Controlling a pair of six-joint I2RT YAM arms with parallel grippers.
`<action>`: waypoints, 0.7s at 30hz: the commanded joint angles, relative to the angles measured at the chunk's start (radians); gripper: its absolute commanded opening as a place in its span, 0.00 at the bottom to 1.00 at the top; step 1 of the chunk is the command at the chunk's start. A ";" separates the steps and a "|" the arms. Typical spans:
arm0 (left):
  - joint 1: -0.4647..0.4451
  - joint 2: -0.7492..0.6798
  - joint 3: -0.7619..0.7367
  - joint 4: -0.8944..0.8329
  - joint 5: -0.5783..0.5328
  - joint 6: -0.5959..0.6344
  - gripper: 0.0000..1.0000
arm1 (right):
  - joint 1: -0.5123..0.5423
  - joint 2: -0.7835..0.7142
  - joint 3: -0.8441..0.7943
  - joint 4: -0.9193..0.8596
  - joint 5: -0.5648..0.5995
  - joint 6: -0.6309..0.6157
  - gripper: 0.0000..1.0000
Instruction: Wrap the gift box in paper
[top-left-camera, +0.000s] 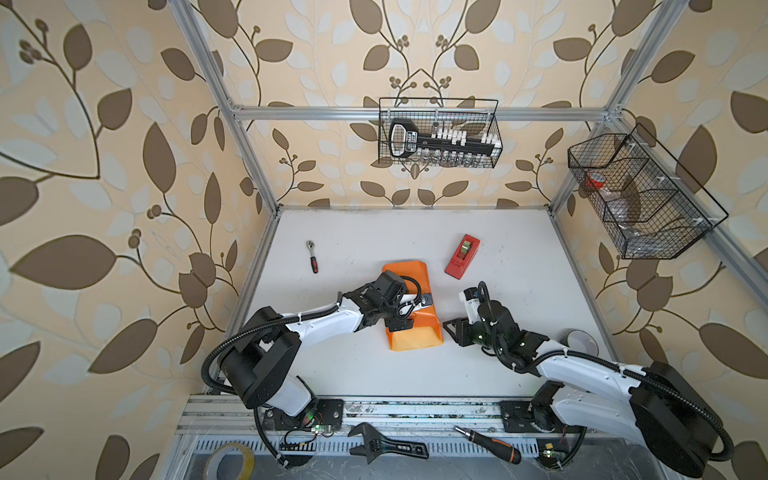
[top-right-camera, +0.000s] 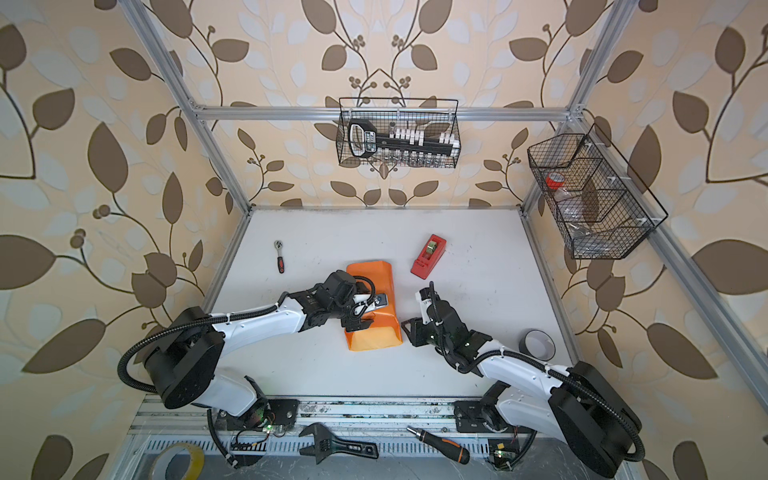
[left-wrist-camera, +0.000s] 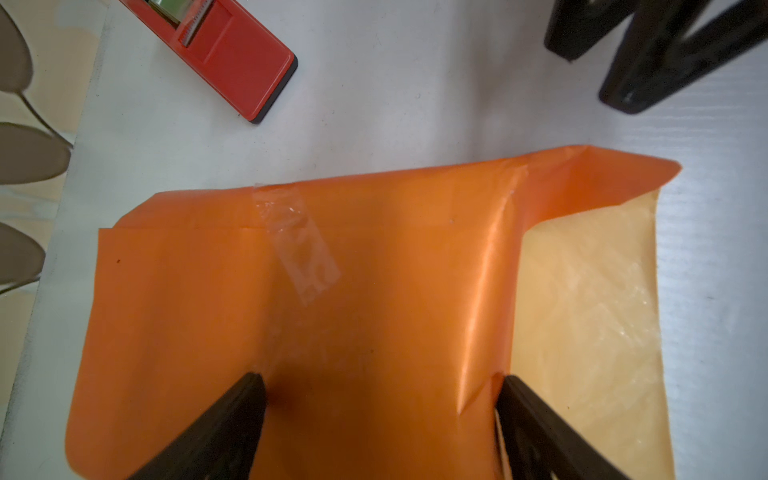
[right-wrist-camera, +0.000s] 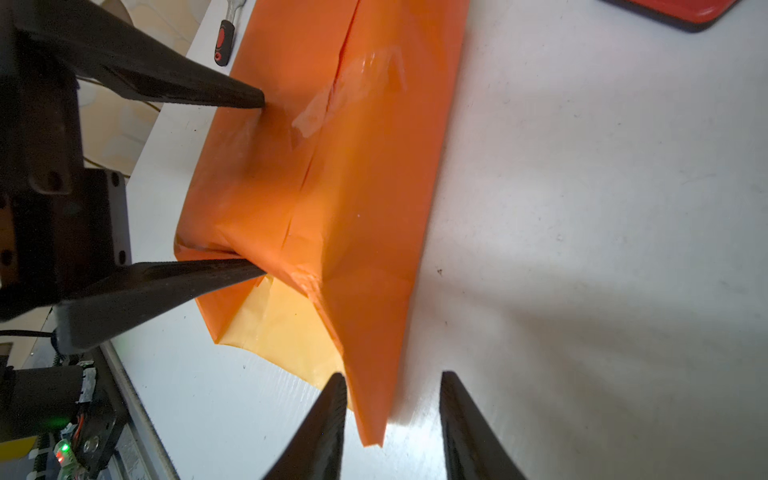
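Note:
The gift box is hidden inside the paper (top-left-camera: 415, 270) (top-right-camera: 374, 274), which lies folded over it, glossy orange face out. A clear tape strip (left-wrist-camera: 299, 245) holds the seam. At the near end a loose flap shows its yellow face (left-wrist-camera: 582, 311) (right-wrist-camera: 282, 328). My left gripper (top-left-camera: 405, 316) (left-wrist-camera: 380, 377) (right-wrist-camera: 262, 183) points down on the bundle. Its jaws stand wide and press the paper on top of the box and at its near end. My right gripper (top-left-camera: 449, 330) (right-wrist-camera: 392, 376) hovers low just right of the bundle, partly open. The flap's orange corner lies between its fingers, ungripped.
A red tape dispenser (top-left-camera: 462, 256) (left-wrist-camera: 232, 54) stands behind and right of the bundle. A ratchet wrench (top-left-camera: 312, 256) lies back left, and a grey tape roll (top-left-camera: 579, 340) sits at the right edge. Wire baskets (top-left-camera: 440, 133) hang on the frame. A wrench (top-left-camera: 386, 449) and a screwdriver (top-left-camera: 488, 444) rest on the front rail.

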 joint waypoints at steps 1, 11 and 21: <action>-0.007 0.011 0.013 0.002 -0.034 0.030 0.88 | -0.022 0.013 0.008 -0.037 0.022 0.003 0.39; -0.008 0.014 0.010 0.013 -0.034 0.025 0.89 | -0.005 0.146 0.028 0.045 0.011 0.025 0.38; -0.009 0.022 0.012 0.011 -0.030 0.026 0.89 | 0.038 0.230 0.036 0.161 -0.018 0.077 0.35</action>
